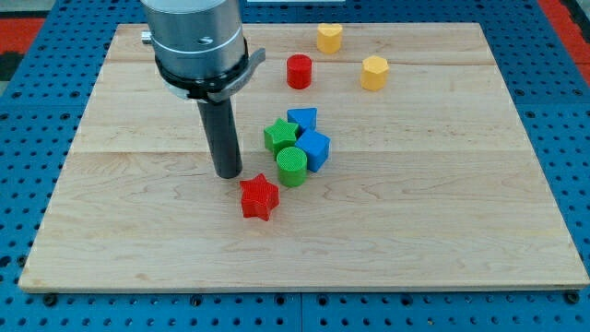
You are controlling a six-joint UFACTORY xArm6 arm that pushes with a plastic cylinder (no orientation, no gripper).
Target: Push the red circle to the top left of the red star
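The red circle, a short red cylindrical block (pixel 299 71), is seen standing near the view's top of the pale wooden tabletop (pixel 442 231), well apart from the red star-shaped block (pixel 259 196), which lies lower, near the middle. Between the two, a tight cluster is found: a green star-shaped block (pixel 280 136), a green cylindrical block (pixel 292 167), a blue block of unclear shape (pixel 302 119) and a blue cube-like block (pixel 315 148), apparently touching one another. Two yellow blocks, one heart-shaped and one hexagonal, are placed towards the view's top right, one (pixel 329 38) above the red circle and one (pixel 374 72) to its right. My tip (pixel 228 173) is set down just to the upper left of the red star, left of the green cylinder, apparently touching neither. No pincer is fitted; the arm ends in a dark rod under a grey housing (pixel 196 37).
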